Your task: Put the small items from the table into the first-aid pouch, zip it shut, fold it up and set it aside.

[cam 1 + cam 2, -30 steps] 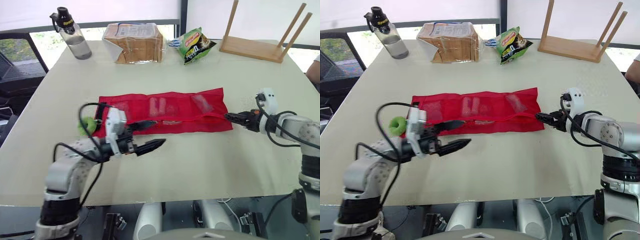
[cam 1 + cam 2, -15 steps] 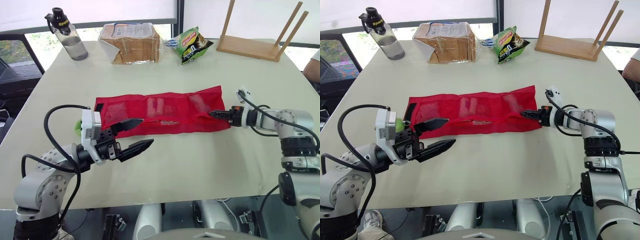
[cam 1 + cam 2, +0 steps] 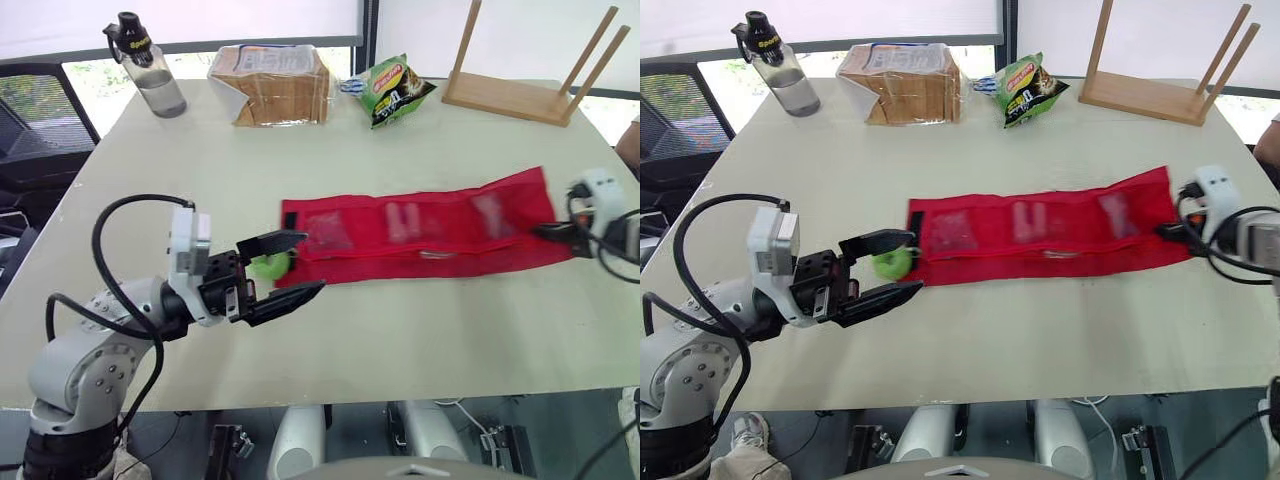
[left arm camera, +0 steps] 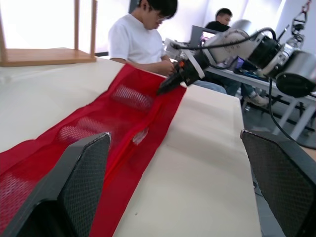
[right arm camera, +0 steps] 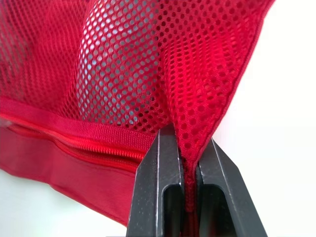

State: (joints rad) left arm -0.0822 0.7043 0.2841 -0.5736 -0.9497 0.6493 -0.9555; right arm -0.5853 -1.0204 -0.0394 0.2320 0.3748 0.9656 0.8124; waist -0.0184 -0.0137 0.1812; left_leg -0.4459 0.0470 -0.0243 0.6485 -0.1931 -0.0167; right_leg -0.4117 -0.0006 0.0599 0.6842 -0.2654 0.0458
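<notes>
Left eye view: a long red mesh first-aid pouch (image 3: pixel 420 230) is seen laid out unfolded across the pale surface (image 3: pixel 200 160), right of centre. Pale items are visible through its mesh pockets. The left jaws are released and spread wide at the pouch's left end; a small round green item (image 3: pixel 268 265) lies between them, just beside the pouch. The right jaws are clenched on the pouch's right end. Along the far edge are noted a clear plastic water bottle (image 3: pixel 150 65), a bagged loaf of bread (image 3: pixel 272 85), a green snack packet (image 3: pixel 398 90) and a wooden rack (image 3: pixel 520 95).

Left wrist view: the two black fingers (image 4: pixel 84 173) are recorded well apart, nothing held. The red pouch stretches away between them to the right jaws, which pinch its end. A seated person in a white shirt (image 4: pixel 136 42) is seen beyond.

Right wrist view: the jaws are shut tight on a fold of red mesh at the pouch's edge. The red zipper (image 5: pixel 98 148) runs beside it.
</notes>
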